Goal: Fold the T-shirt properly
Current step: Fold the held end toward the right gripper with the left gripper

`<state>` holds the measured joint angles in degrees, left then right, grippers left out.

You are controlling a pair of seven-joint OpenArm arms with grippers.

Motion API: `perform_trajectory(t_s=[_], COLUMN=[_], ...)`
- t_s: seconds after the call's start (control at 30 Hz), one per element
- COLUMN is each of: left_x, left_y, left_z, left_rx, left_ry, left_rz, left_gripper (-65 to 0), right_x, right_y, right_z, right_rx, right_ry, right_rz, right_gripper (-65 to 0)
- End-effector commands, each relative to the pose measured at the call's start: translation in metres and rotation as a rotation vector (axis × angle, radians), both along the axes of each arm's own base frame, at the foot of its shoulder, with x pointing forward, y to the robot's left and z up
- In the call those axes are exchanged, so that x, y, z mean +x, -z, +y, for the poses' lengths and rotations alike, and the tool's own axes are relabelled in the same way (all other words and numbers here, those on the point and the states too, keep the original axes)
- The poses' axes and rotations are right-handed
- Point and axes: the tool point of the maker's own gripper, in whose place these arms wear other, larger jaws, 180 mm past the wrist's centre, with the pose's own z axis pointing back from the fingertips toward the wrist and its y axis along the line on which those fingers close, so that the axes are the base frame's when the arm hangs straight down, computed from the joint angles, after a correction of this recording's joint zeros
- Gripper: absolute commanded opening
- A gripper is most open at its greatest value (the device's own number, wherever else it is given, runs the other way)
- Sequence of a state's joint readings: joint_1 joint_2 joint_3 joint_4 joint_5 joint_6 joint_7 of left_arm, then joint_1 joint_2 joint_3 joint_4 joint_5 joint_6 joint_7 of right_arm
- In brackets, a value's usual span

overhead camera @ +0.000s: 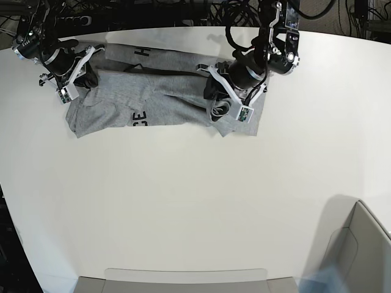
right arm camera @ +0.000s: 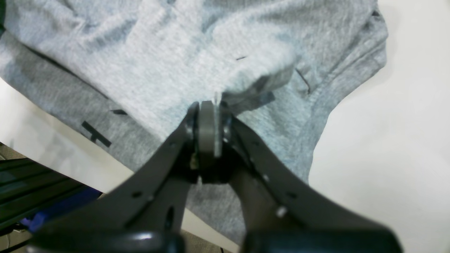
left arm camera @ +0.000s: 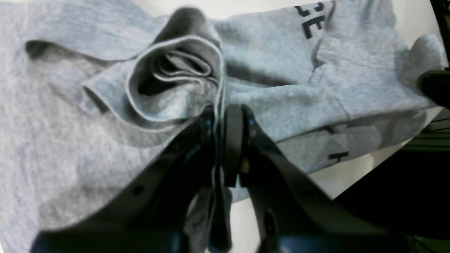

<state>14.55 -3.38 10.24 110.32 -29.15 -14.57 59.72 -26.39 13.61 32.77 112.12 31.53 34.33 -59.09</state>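
Both hands gripped the T-shirt [overhead camera: 159, 97]: left hand [left arm camera: 225, 116] clenched on bunched fabric, right hand [right arm camera: 207, 109] likewise. Folding was underway; next, probably carry the cloth across evenly.

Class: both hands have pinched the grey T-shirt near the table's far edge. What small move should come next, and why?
Probably lift both hands a little and draw them apart. The left hand and right hand are each shut on the T-shirt, which lies bunched, with rolled folds beside the left hand.

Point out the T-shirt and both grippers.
T-shirt [overhead camera: 165, 104], base view, middle of the cloth.
Left gripper [left arm camera: 222, 116], left wrist view, between its fingertips.
Right gripper [right arm camera: 207, 109], right wrist view, between its fingertips.
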Motion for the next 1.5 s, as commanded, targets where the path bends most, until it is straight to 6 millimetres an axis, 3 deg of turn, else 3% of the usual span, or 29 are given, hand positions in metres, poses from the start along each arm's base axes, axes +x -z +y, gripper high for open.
perform_trajectory(t_s=[0.0,0.27,0.4,0.5,0.57,0.67,0.73,0.9,0.93,1.23,1.3,1.47], left_x=[0.005,-0.001,0.001,0.003,0.0,0.002,0.004,0.016,0.019,0.027,0.023,0.009], left_y=[-0.011,-0.016,-0.015,-0.007,-0.005,-0.012,-0.013,-0.034,-0.036,-0.021,-0.016,0.01], left_z=[-0.005,-0.03,-0.026,-0.018,-0.024,-0.036,-0.033,-0.028,-0.025,0.035,0.036,0.017], left_rx=[-0.029,-0.059,-0.064,-0.072,-0.078,-0.085,-0.077,-0.098,-0.101,-0.026,0.0,0.026], left_ry=[0.001,0.06,0.014,-0.111,-0.123,-0.086,-0.085,-0.12,-0.136,-0.286,-0.258,-0.169], left_rz=[-0.036,-0.043,-0.016,0.07,0.1,0.079,0.071,-0.02,-0.039,-0.027,-0.019,0.07], left_gripper=[-65.0,-65.0,-52.0,-50.7,-50.6,-51.1,-52.8,-65.0,-65.0,-65.0,-65.0,-65.0], right_x=[0.005,0.006,0.005,0.005,0.006,0.006,0.006,0.005,0.005,0.008,0.008,0.013], right_y=[-0.01,-0.009,-0.008,-0.008,-0.008,-0.008,-0.008,-0.008,-0.008,-0.01,-0.011,-0.014], right_z=[0.002,0.005,0.008,0.008,0.008,0.008,0.008,0.008,0.008,0.006,0.007,0.007], right_rx=[0.002,0.006,0.01,0.011,0.011,0.011,0.011,0.012,0.012,0.011,0.013,0.017], right_ry=[-0.024,-0.032,-0.042,-0.042,-0.042,-0.042,-0.042,-0.041,-0.041,-0.036,-0.036,-0.036], right_rz=[-0.041,-0.041,-0.036,-0.036,-0.039,-0.039,-0.039,-0.038,-0.038,-0.047,-0.052,-0.067], right_gripper=[-65.0,-65.0,-65.0,-65.0,-65.0,-65.0,-65.0,-65.0,-65.0,-65.0,-65.0,-65.0])
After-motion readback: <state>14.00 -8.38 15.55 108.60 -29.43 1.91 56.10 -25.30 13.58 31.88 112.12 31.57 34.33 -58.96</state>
